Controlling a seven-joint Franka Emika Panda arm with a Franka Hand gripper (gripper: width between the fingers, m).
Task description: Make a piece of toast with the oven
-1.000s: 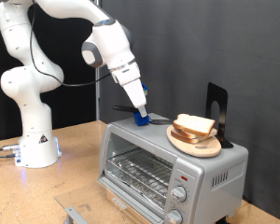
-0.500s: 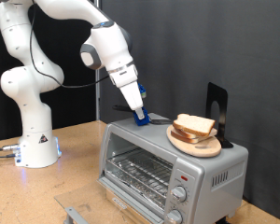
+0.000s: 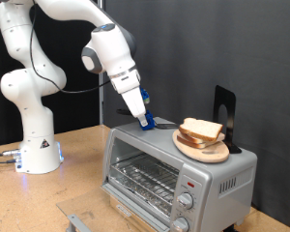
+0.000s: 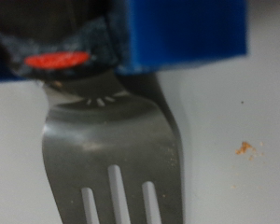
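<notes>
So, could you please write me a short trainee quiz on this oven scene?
1. True or false: the toast lies inside the oven.
2. The gripper is nearest to: A) the oven's knobs, B) the fork, C) the arm's base.
3. Where does the plate stand?

Key
1. False: the toast lies on the plate.
2. B: the fork fills the wrist view, right under the blue block.
3. On top of the oven, towards the exterior view's right.
</notes>
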